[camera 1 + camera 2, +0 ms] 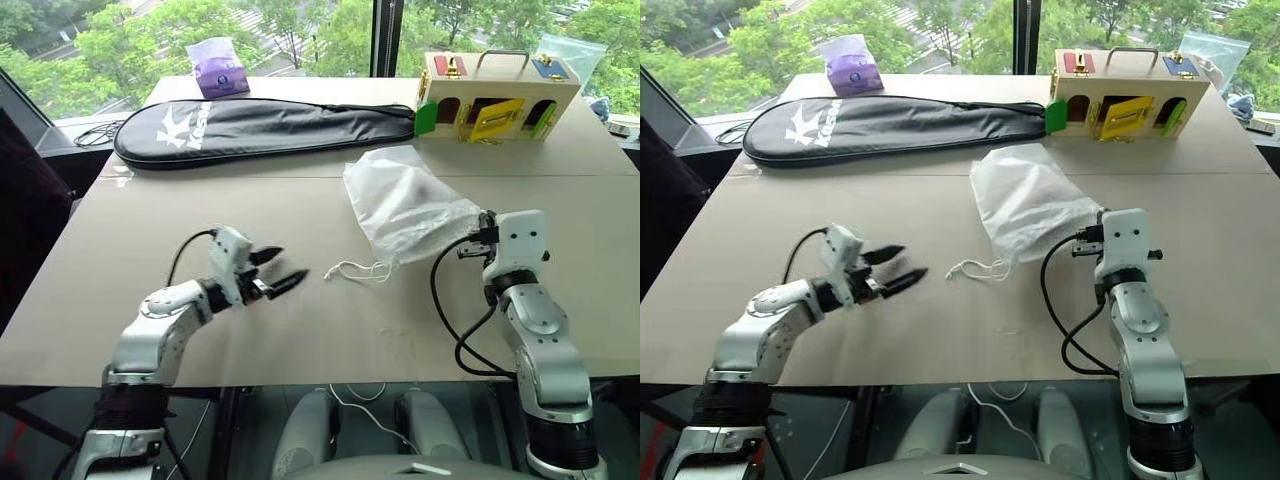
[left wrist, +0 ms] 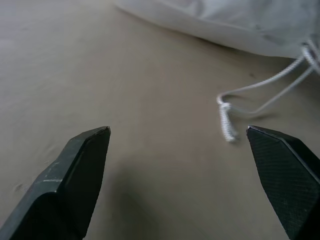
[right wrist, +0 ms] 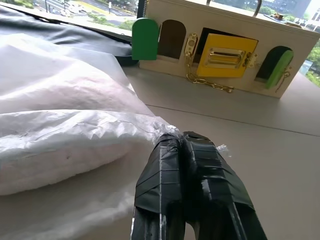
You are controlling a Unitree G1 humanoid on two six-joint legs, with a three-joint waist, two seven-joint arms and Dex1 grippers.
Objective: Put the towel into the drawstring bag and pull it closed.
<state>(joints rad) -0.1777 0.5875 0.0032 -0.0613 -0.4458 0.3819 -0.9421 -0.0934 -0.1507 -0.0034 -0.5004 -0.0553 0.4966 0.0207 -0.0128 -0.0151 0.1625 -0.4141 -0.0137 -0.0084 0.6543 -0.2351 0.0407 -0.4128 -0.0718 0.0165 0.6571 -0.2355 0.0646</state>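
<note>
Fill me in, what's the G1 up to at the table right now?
It's bagging a towel. The towel already lies inside the drawstring bag on the table. The right gripper is shut, pinching the bag's fabric at its near edge. The left gripper is open, its fingers just above the table and aimed at the loose white cords trailing from the bag's mouth. The mouth looks partly gathered; the cords are not yet grasped.

Bright daylight comes through the windows [image 1: 300,30] beyond the table's [image 1: 200,330] far edge. Shadows on the table are soft and faint. The left wrist view is dimmer, its bag [image 2: 235,22] and cord [image 2: 260,95] blurred.
</note>
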